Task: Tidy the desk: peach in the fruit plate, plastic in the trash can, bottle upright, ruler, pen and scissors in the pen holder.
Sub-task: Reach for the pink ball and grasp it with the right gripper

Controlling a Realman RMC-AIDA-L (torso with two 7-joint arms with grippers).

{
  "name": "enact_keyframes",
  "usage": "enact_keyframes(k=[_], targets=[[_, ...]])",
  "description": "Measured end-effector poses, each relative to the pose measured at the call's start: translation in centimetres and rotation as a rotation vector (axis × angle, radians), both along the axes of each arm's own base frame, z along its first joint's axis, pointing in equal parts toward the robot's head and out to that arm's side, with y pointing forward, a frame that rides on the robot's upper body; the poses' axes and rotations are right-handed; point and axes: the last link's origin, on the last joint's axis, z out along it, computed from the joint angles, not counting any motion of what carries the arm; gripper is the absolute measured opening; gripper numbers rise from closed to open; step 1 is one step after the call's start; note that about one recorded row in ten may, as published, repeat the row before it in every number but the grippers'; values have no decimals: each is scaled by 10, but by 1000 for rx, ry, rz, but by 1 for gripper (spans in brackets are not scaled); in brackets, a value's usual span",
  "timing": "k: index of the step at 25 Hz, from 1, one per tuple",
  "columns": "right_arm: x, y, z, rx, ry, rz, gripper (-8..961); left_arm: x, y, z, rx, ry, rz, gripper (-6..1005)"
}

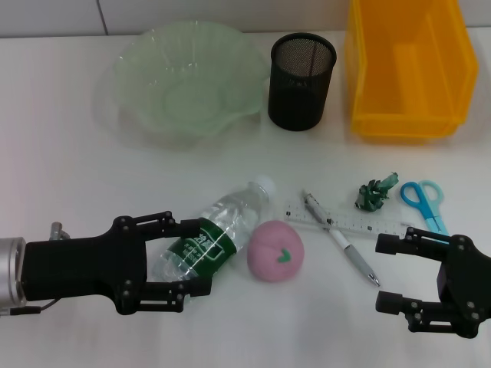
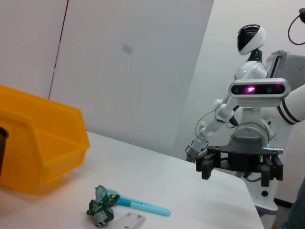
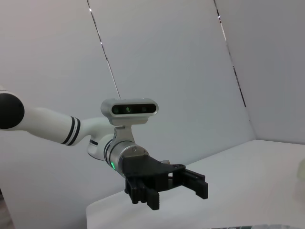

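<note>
bottle point(image 1: 222, 239) is lying on its side near the table's front edge, cap pointing toward the yellow bin, and your left gripper point(image 1: 196, 254) is hovering with fingers spread wide over its labelled middle, so you're wanting to straddle the body squarely before closing, keeping clear of the peach point(image 1: 275, 251) just beside it. right gripper point(image 1: 393, 272) is idling open near the pen point(image 1: 340, 238) and scissors point(image 1: 424, 202). head view is giving you the bottle, while the left wrist view is missing it, showing the crumpled plastic point(image 2: 102, 204) and yellow bin point(image 2: 43, 145).

Pink peach point(image 1: 275, 251), yellow bin point(image 1: 408, 69)
</note>
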Motion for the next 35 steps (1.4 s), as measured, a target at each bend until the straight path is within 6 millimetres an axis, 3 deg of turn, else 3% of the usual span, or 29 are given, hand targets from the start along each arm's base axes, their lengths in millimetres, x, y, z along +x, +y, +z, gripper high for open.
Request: enact_keyframes(k=[13,24,28,29,31,33,34,35], targets=[[0,0,0,1,-2,-2,790,0,0,0,1,0,-1,832],[-4,32,26,-74,-112,-108,789,1,1,0,0,0,-2,832],[-22,50,39,-156,-227,-119,789,1,1,0,0,0,-4,832],[-38,61,44,-206,-306,-123,789,2,2,0,0,0,-5,832],[-47,66,47,-222,-352,-118,789,3,2,0,0,0,-7,832],[-95,80,50,-266,-547,-88,789,4,4,0,1,0,-11,832],[-95,80,50,-266,-547,-88,789,4,4,0,1,0,-11,832],[-108,83,49,-273,-605,-75,790,4,4,0,1,0,-12,832]])
